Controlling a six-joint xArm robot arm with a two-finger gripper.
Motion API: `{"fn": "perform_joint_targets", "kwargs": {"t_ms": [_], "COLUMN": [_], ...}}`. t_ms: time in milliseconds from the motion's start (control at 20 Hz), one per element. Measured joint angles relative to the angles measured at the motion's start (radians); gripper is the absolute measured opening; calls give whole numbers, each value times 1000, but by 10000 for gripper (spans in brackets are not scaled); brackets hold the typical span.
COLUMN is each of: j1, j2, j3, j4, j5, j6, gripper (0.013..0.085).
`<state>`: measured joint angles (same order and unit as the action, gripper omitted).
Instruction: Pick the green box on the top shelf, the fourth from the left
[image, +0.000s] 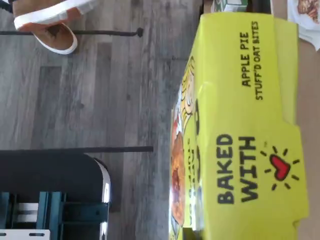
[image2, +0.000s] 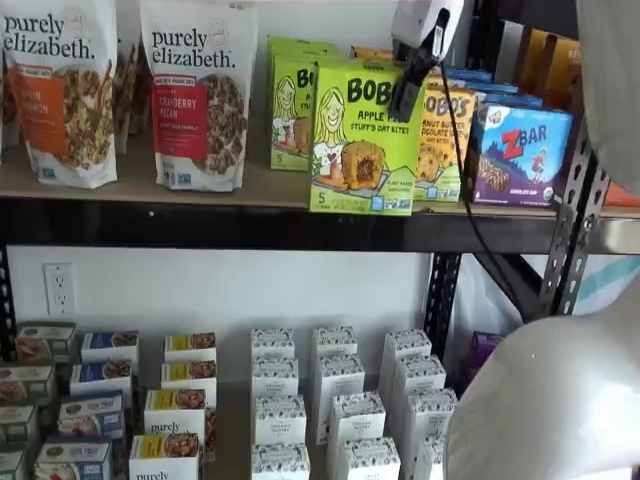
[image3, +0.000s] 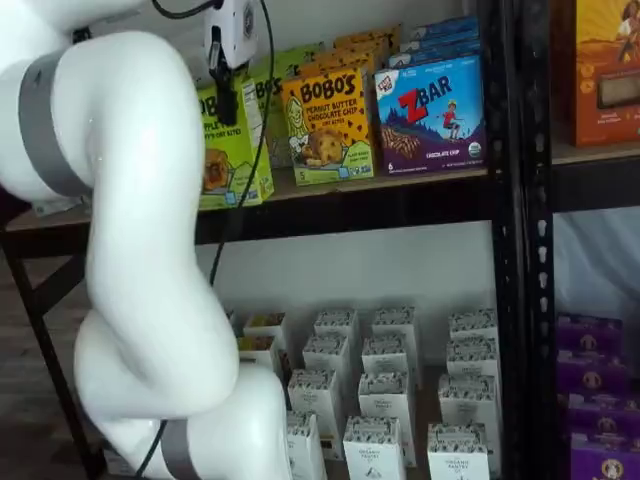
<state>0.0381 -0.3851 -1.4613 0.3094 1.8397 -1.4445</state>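
Note:
The lime-green Bobo's Apple Pie box (image2: 362, 140) stands at the front edge of the top shelf (image2: 200, 225), forward of another green box behind it. It also shows in a shelf view (image3: 228, 150), and its top fills much of the wrist view (image: 245, 135). My gripper (image2: 403, 105) comes down from above with a black finger over the box's upper front. It shows the same way in a shelf view (image3: 228, 108). The second finger is hidden behind the box. The fingers appear closed on the box.
An orange-yellow Bobo's box (image2: 447, 140) and a blue ZBar box (image2: 520, 150) stand right of the green one, and granola bags (image2: 195, 90) to its left. White boxes (image2: 340, 410) fill the lower shelf. A black upright (image3: 515, 250) stands at the right. My white arm (image3: 140, 250) blocks the left.

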Motion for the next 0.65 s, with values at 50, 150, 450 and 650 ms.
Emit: {"fn": "perform_joint_targets", "kwargs": {"t_ms": [50,150,450,650], "j1": [-5,-18,-54,-86], "j2": [-5,-16,-47,-63], "j3": [5,14,45,62], "j4": [0,0,3,6], "j5": [2,8,18,29], "j6": [-5,-16,-50,-80], "gripper": [290,290,290,290]}}
